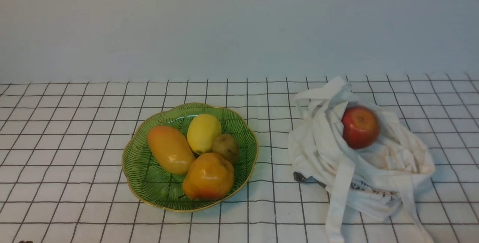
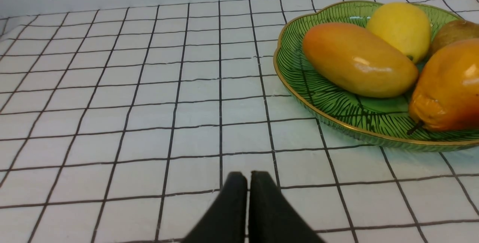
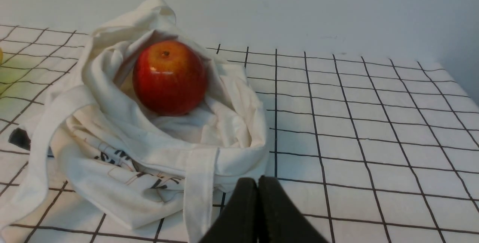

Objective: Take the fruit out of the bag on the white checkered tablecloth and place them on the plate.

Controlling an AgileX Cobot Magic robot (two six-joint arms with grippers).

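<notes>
The shiny red apple (image 1: 360, 127) rests in the open mouth of the white cloth bag (image 1: 374, 175) at the right of the white checkered tablecloth (image 1: 75, 123); it also shows in the right wrist view (image 3: 169, 77) inside the bag (image 3: 131, 153). The small olive-brown fruit (image 1: 226, 147) lies on the green plate (image 1: 149, 183) and shows in the left wrist view (image 2: 452, 33). My left gripper (image 2: 248, 177) is shut and empty above bare cloth, apart from the plate (image 2: 336, 108). My right gripper (image 3: 257, 181) is shut and empty, just short of the bag. Neither gripper shows in the front view.
On the plate also lie two glossy orange-yellow fruits (image 1: 170, 149) (image 1: 209, 176) and a yellow lemon (image 1: 203, 133). The bag's long strap handles (image 1: 336, 198) trail towards the front edge. A plain wall (image 1: 239, 22) stands behind the table.
</notes>
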